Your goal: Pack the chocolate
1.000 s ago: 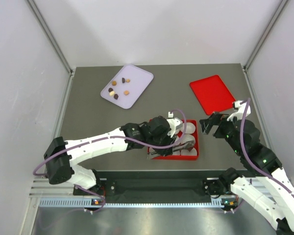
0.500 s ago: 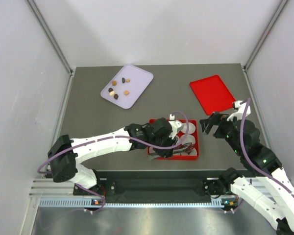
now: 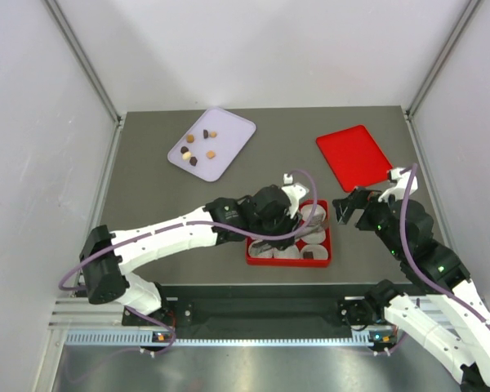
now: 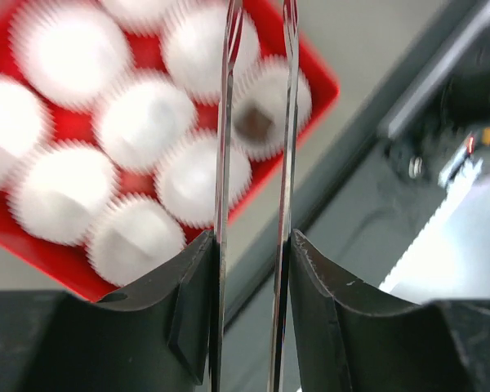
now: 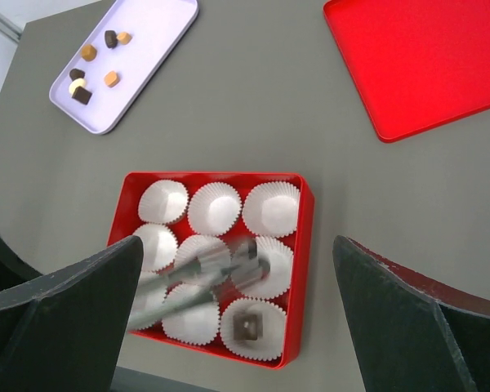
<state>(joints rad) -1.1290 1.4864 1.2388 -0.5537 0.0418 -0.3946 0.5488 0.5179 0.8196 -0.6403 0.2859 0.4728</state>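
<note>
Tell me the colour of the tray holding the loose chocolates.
The tray is pale lilac, clearest in the right wrist view.

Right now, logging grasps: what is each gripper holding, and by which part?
Left gripper pinches the metal tongs across both arms' outer sides; right gripper holds nothing.

My left arm [image 3: 167, 237] stretches long and low from its base toward the red box [image 3: 331, 245], and its wrist sits over the box's left half. Its pincer [image 4: 249, 245] points down at the box. Both fingers [image 4: 188, 286] press in on the thin tongs [image 4: 225, 122] clamped between them. My right arm [image 3: 429, 257] is folded at the elbow, off to the right of the box. Its pincer [image 3: 345, 209] hangs high beside the box's far right corner, looking down on it, fingers spread wide and gripping nothing.
</note>
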